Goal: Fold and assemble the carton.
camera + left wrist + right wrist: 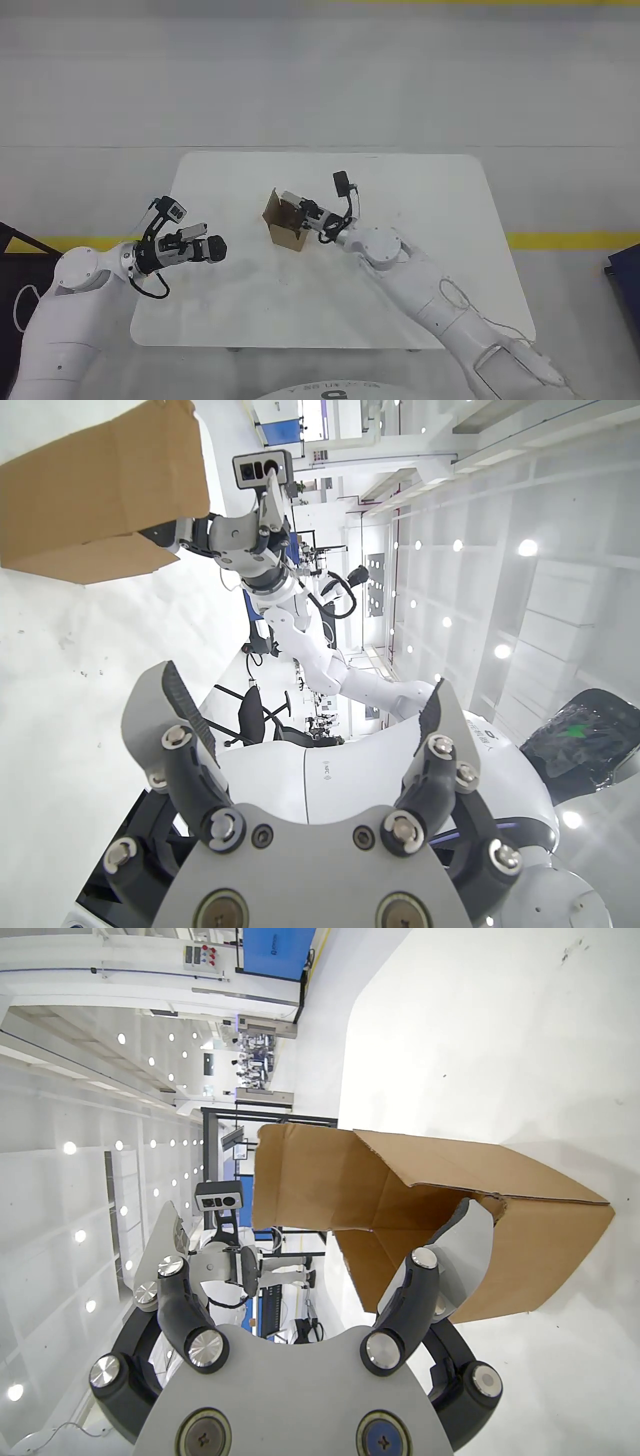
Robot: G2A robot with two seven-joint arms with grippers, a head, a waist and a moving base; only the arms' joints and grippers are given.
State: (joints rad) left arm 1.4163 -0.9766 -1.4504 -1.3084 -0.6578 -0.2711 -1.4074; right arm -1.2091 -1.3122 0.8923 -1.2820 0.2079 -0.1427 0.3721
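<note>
While the carton (285, 222) is lying part-opened near the middle of the table (420, 290), the right gripper (308, 212) is standing at its open end, jaws apart, one finger (465, 1248) inside the mouth; the left gripper (304, 675) is hovering well apart, spread and empty (the board is probably light and easily creased, best gripped at a flap edge)

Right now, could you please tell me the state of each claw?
Left claw: open, holding nothing.
Right claw: open, one finger at the brown cardboard carton, not clamped on it.
</note>
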